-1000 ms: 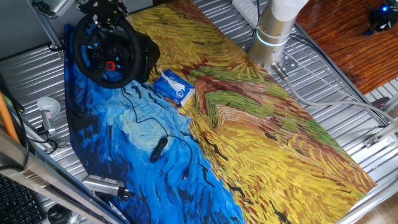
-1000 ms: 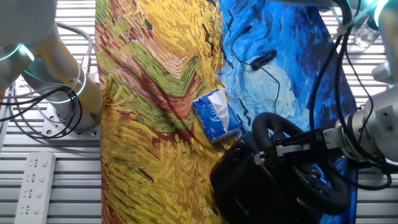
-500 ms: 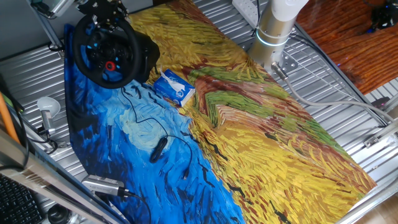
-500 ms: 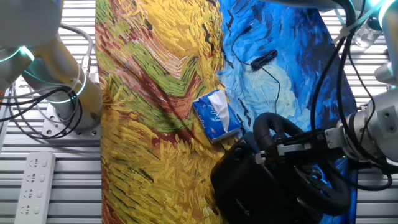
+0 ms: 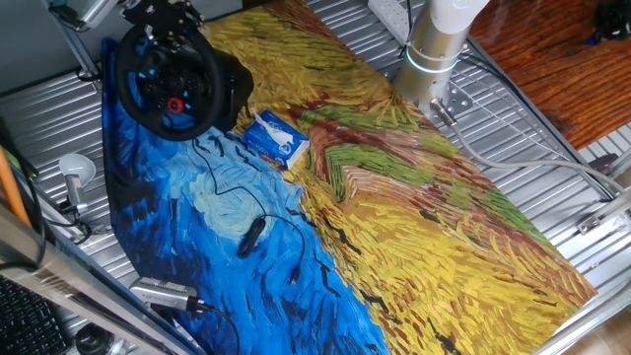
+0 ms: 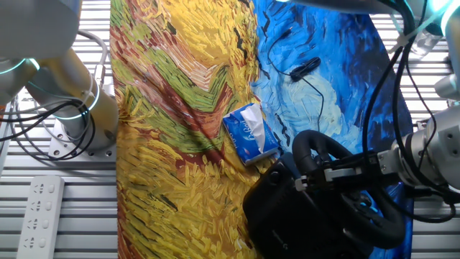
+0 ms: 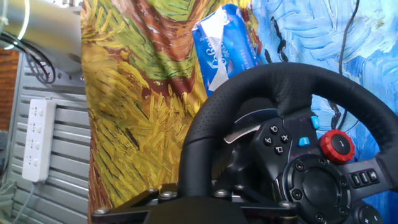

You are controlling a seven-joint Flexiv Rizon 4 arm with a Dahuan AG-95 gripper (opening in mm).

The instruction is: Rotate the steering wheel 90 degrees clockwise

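Steering wheel (image 7: 273, 149): black, upright on bench (image 5: 552, 128); rim's top arc directly beneath pincer (image 6: 316, 175), which meets it from above. Clamped or apart: cannot tell.

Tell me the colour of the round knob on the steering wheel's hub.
Red. The knob on the steering wheel shows best in the hand view.

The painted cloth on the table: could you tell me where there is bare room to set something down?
The broad yellow stretch of the painted cloth, running from the blue-white box toward the far corner, lies bare. The blue part is crowded: the steering wheel with the gripper at its rim fills one corner, and a thin black cable trails across the blue below it.
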